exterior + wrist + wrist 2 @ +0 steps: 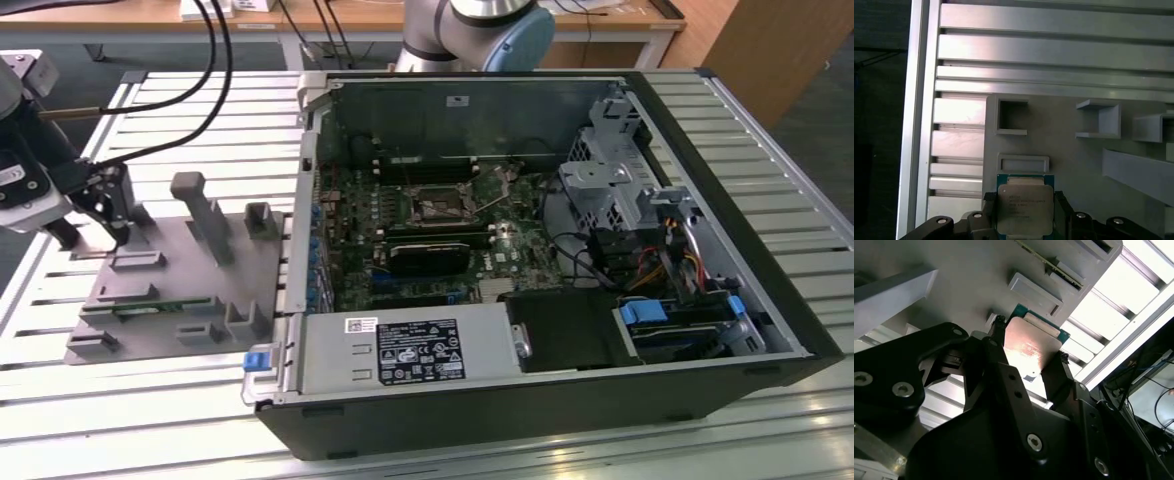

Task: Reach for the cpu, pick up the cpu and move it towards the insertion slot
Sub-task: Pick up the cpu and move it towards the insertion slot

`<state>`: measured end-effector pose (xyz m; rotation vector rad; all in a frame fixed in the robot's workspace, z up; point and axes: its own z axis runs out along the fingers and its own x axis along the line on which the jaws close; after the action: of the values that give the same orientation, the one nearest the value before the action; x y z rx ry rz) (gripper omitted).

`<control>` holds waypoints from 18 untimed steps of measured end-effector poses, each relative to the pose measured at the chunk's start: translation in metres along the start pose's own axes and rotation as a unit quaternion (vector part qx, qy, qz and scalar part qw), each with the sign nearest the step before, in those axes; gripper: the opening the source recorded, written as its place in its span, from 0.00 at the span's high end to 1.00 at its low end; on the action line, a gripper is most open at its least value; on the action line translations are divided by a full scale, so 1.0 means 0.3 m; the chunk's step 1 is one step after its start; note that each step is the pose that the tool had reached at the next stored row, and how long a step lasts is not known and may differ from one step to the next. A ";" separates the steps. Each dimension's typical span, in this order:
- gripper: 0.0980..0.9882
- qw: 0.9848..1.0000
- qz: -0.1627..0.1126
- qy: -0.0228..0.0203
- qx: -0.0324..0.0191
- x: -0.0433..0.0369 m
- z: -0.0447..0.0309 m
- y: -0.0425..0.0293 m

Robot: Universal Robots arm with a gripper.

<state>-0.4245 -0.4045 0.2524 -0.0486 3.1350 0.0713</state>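
Observation:
The cpu [1024,207], a small square chip with a shiny metal top and a green rim, sits between the two black fingers of my gripper [1023,199] in both wrist views. The fingers [1061,360] press against its opposite edges, so the gripper [1029,340] is shut on it. It hangs close over the grey plastic tray [1074,165]. In the exterior view my gripper [91,238] is at the far left, over the tray's [160,300] left end. The insertion slot [438,205], a square socket with a thin lever, lies on the motherboard inside the open computer case.
Tall grey posts [203,210] and small blocks stand on the tray just to the exterior view's right of the gripper. The case wall [310,180] rises between the tray and the motherboard. A black card [427,258] lies below the socket. The slatted metal table [134,400] surrounds everything.

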 end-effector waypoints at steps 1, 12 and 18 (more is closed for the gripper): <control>0.50 1.000 0.000 0.000 0.000 0.000 -0.003 0.000; 0.50 1.000 0.000 0.000 0.000 0.000 -0.040 0.002; 0.50 1.000 0.000 0.000 0.000 0.000 -0.064 0.003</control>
<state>-0.4245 -0.4045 0.2716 -0.0486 3.1350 0.0714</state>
